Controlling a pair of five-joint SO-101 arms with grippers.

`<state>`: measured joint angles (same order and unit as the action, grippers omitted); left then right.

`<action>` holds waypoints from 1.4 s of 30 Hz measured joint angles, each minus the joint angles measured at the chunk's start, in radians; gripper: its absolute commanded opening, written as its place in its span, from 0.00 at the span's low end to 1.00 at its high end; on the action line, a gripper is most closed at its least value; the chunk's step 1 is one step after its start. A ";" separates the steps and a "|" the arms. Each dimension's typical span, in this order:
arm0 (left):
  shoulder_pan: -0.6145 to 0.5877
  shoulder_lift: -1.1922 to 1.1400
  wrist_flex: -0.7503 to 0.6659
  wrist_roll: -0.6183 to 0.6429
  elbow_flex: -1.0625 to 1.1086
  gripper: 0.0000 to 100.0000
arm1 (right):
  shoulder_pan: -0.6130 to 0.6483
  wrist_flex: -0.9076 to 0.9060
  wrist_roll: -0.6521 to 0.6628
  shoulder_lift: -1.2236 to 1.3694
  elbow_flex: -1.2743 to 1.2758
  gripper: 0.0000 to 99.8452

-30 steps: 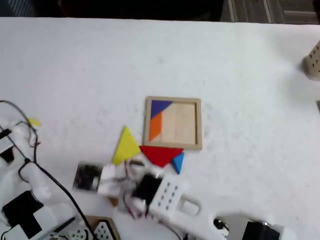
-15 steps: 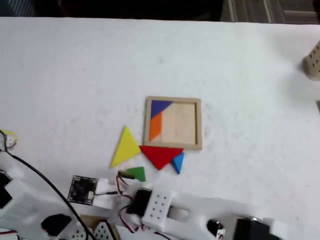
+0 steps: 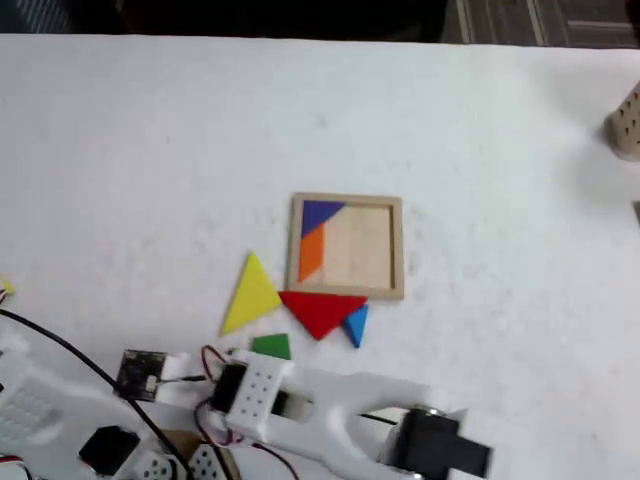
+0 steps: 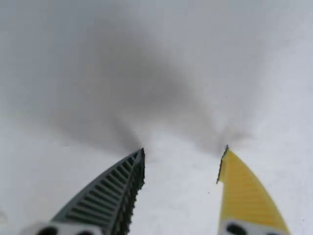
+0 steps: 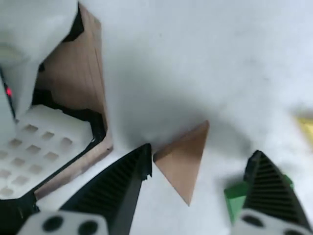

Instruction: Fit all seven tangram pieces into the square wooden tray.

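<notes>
One triangle (image 5: 182, 161) (between right gripper's (image 5: 201, 151) jaws)

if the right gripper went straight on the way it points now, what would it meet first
Most likely the brown triangle, on the table between the open jaws of the right gripper; depth is unclear.

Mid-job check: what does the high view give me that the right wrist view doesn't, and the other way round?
High view adds: the square wooden tray holding a dark blue triangle and an orange piece, plus the yellow triangle, red triangle and small blue triangle lying outside it. Right wrist view adds: a brown triangle on the table, seen between the open fingers of the right gripper. Both show the green piece, beside that gripper.
</notes>
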<state>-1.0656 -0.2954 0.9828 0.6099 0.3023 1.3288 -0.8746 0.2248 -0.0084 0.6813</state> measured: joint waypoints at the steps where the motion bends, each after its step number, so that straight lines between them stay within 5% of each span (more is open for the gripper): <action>1: 0.000 0.000 0.000 0.000 0.000 0.27 | 0.000 -0.021 0.000 0.023 -0.026 0.23; 5: -0.002 0.000 0.012 -0.023 0.000 0.27 | 0.000 -0.077 0.000 0.078 -0.098 0.02; 14: -0.002 0.094 0.044 -0.069 0.058 0.27 | -0.021 -0.133 0.002 0.077 -0.118 0.02; 19: 0.061 0.308 0.029 -0.121 0.230 0.27 | -0.140 -0.238 0.002 -0.048 -0.118 0.02; 31: 0.586 0.651 0.025 -0.384 0.554 0.27 | -0.778 -0.282 0.021 -0.362 -0.152 0.02; 38: 0.934 0.796 -0.086 -0.397 0.692 0.27 | -0.899 -0.207 0.021 -0.127 -0.290 0.02; 42: 0.980 0.835 -0.184 -0.445 0.783 0.27 | -0.921 -0.206 0.060 0.066 -0.414 0.02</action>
<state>-0.0852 0.5393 0.7986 0.1649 1.0848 0.4081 -1.0802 0.2846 0.0575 0.2670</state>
